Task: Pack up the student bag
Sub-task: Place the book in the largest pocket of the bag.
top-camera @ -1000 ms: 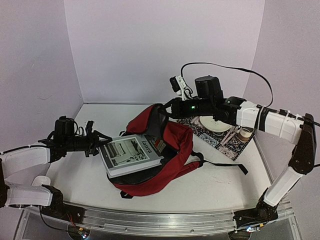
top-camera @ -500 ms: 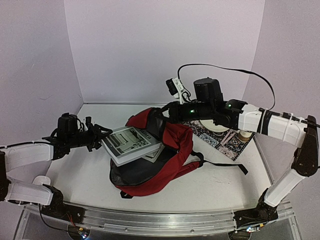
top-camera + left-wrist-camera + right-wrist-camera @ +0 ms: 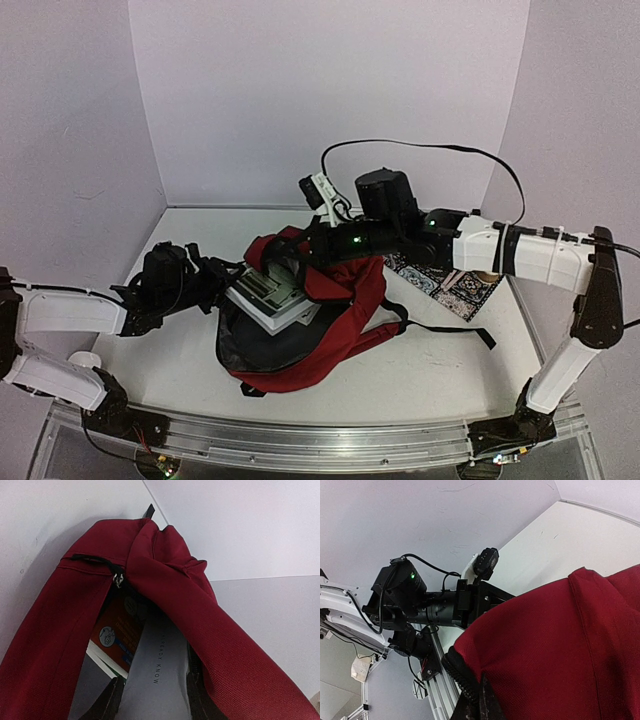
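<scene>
Since a second ago the bag's [image 3: 335,335] upper flap has been drawn down and leftward, and the book [image 3: 270,295], then lying outside on the lower flap, now sits partly inside the mouth. The bag lies mid-table [image 3: 440,375], its opening facing left, with its black straps trailing to the right.

From the left wrist, a grey book [image 3: 155,672] is heading in under the red flap, past the zipper pull [image 3: 118,580], with an orange-covered one [image 3: 116,636] already beside it. The left gripper [image 3: 214,287] has its jaws partly apart, clamped on the grey book's near end. The right gripper [image 3: 292,256] is pinched tight on the flap's edge, holding it raised.

Risks, as I judge them:
- The book's far corners could snag on the zipper track or lining. Pushing on would then shove the whole soft bag rightward, toward the patterned mat [image 3: 455,290].
- The flap could slip from the thin pinch and drop onto the book, closing the mouth.
- The grey book could jam against the orange one and twist in the grip.
- Both arms work close together at the mouth, so a deeper push risks contact between them.
</scene>
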Available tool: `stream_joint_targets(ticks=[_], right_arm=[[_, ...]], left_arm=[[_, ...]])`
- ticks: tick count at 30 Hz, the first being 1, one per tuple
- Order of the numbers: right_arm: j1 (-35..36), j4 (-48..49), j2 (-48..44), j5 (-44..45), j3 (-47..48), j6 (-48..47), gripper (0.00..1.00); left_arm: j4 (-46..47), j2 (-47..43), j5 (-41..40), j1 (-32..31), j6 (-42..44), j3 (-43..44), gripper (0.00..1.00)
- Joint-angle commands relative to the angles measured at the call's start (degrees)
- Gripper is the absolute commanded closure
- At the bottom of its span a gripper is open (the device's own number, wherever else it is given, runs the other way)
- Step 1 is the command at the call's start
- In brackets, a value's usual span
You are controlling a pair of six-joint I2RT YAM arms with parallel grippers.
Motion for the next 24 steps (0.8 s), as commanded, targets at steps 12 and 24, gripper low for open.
stream_joint_targets(ticks=[12, 24], right_arm=[[2.65, 5.22, 1.01, 0.4, 2.5, 0.63, 1.0], [2.64, 1.59, -0.71, 9.11, -1.54, -2.81, 1.0]], left_arm=[[17.2, 14.01, -25.48, -9.98, -2.92, 6.47, 0.63], [17.19, 15.86, -25.53, -12.3, 8.94, 6.21, 0.31]])
